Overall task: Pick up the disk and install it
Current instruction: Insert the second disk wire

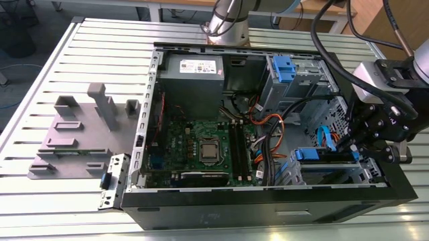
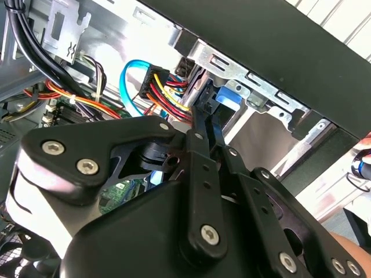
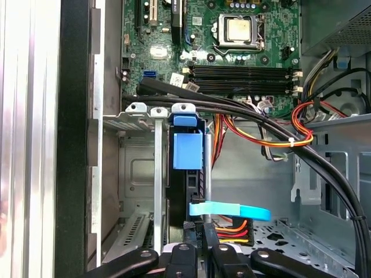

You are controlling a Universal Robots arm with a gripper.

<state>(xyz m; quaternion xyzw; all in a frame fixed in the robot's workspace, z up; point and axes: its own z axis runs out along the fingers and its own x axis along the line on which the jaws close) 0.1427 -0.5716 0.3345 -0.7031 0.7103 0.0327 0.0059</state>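
While sitting edge-up in the metal drive bay of the open black computer case [image 1: 268, 211], the blue-framed silver disk [image 3: 186, 174] has the black gripper [image 3: 200, 246] close by, fingers shut near its rear edge.

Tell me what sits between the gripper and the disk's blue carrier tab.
In the first wrist view, a light-blue flat cable crosses between the gripper and the disk's tab.

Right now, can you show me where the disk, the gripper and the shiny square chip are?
disk [image 3: 188, 149], first wrist view, its blue carrier tab.
gripper [image 1: 358, 146], exterior view, between its fingertips.
shiny square chip [image 1: 209, 150], exterior view, its metal top.
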